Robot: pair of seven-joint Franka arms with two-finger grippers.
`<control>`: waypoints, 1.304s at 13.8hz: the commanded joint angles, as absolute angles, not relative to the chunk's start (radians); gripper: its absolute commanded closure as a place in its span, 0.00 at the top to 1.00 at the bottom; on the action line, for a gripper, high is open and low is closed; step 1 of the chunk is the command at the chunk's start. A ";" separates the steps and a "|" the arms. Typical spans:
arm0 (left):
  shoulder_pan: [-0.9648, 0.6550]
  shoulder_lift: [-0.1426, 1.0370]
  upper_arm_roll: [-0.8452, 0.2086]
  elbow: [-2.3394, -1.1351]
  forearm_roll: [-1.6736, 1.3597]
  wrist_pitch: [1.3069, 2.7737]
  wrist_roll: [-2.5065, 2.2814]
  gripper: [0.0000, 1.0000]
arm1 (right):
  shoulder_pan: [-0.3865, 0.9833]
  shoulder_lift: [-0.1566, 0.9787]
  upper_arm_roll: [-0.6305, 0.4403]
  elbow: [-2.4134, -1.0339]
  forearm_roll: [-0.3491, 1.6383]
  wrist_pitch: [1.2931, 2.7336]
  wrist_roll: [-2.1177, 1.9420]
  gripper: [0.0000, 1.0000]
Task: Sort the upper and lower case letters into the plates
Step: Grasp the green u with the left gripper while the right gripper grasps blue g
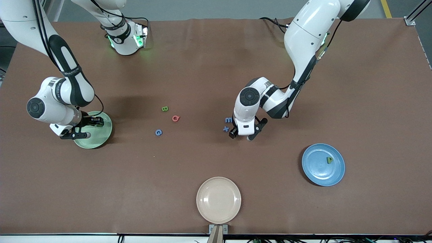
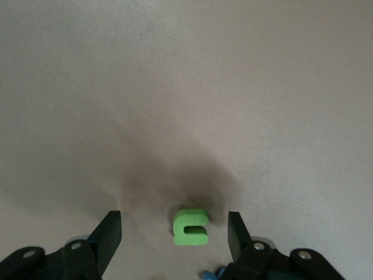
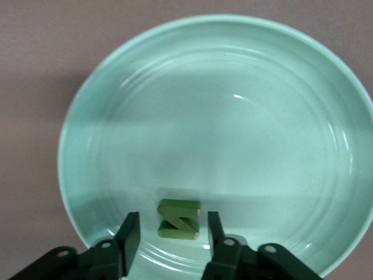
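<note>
Front view: the mint plate (image 1: 101,136) is seen under the right claw (image 1: 87,128); the blue plate (image 1: 323,164) carries a green letter (image 1: 329,160). Left wrist view — the left claw (image 2: 173,236) is spread wide around a bright green letter (image 2: 191,226) on the surface (image 2: 186,87). Right wrist view — the right claw (image 3: 173,234) is parted narrowly about a green "z" (image 3: 179,219) in the mint plate.

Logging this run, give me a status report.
Left end effector open over green letter. Right end effector open over mint plate, letter inside. Nothing blocking.

Blue letters (image 1: 228,124) crowd the left tool (image 1: 241,135)
</note>
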State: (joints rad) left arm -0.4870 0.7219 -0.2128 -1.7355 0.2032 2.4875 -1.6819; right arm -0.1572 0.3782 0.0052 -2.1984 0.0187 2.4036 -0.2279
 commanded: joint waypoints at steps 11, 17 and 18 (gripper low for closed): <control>-0.506 0.717 -0.166 -1.657 0.260 2.427 -1.675 0.00 | 0.346 0.438 0.015 -1.935 0.032 2.209 0.510 1.00; -0.289 0.606 -0.167 -1.660 0.382 2.301 -1.440 0.00 | 0.374 0.548 0.014 -1.922 0.032 2.375 0.577 1.00; -0.247 0.595 -0.169 -1.661 0.382 2.280 -1.346 0.00 | 0.371 0.548 0.014 -1.922 0.032 2.375 0.577 0.99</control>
